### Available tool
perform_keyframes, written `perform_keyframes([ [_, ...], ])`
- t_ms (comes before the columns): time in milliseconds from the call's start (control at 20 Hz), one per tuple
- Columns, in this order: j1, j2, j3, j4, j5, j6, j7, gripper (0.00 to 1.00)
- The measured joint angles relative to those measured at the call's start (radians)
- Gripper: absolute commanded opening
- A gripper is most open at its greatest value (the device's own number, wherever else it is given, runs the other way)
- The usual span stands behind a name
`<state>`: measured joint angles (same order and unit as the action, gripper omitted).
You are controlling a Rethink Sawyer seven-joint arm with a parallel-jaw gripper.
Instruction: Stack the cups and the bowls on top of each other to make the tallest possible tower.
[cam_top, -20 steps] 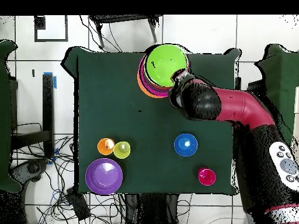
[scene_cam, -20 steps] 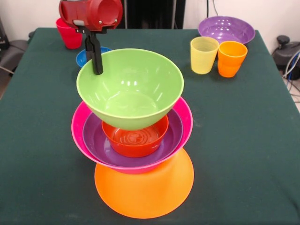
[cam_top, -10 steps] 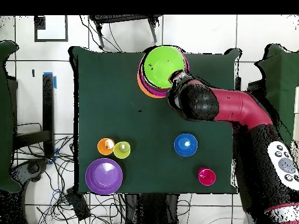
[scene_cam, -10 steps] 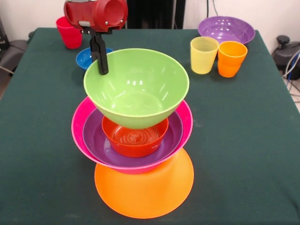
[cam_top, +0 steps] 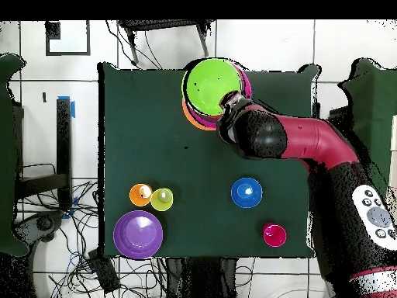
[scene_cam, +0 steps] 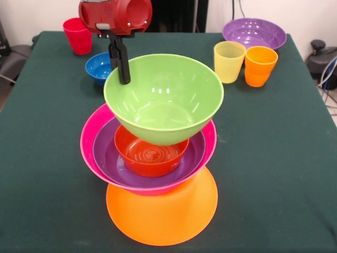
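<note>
Four bowls stacked, a fifth held over them

One lime green bowl (scene_cam: 164,97) hangs from the gripper (scene_cam: 123,66), whose fingers are pinched on the bowl's rim at the side nearest the blue bowl (scene_cam: 99,67). It sits above the tower (scene_cam: 150,174): upturned orange bowl (scene_cam: 162,211), hot pink bowl (scene_cam: 92,141), purple bowl (scene_cam: 108,158) and red-orange bowl (scene_cam: 151,153), near the table's (scene_cam: 274,158) front edge. The green bowl looks offset toward the side of the yellow cup (scene_cam: 229,61) and orange cup (scene_cam: 259,66), so my judgement is it wants centring over the red-orange bowl before lowering. A red cup (scene_cam: 78,35) stands in one far corner and a second purple bowl (scene_cam: 255,33) in the other.
</note>
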<state>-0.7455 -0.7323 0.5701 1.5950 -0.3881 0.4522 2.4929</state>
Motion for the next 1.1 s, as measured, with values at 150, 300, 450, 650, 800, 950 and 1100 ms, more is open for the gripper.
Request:
perform_keyframes([
  [150,0.0,0.014,0.004,0.0,-0.002,0.0,0.0,0.0],
  [300,0.0,0.031,0.005,0.0,-0.005,0.0,0.0,0.0],
  [450,-0.001,0.048,0.005,0.0,-0.013,0.0,0.0,0.0],
  [650,-0.003,0.065,0.006,0.0,-0.029,0.0,0.0,0.0],
  [800,-0.009,0.076,0.009,0.0,-0.035,0.0,0.0,0.0],
  [950,-0.015,0.079,0.013,0.0,-0.035,0.0,0.0,0.0],
  [1100,-0.025,0.08,0.018,0.0,-0.037,0.0,0.0,0.0],
])
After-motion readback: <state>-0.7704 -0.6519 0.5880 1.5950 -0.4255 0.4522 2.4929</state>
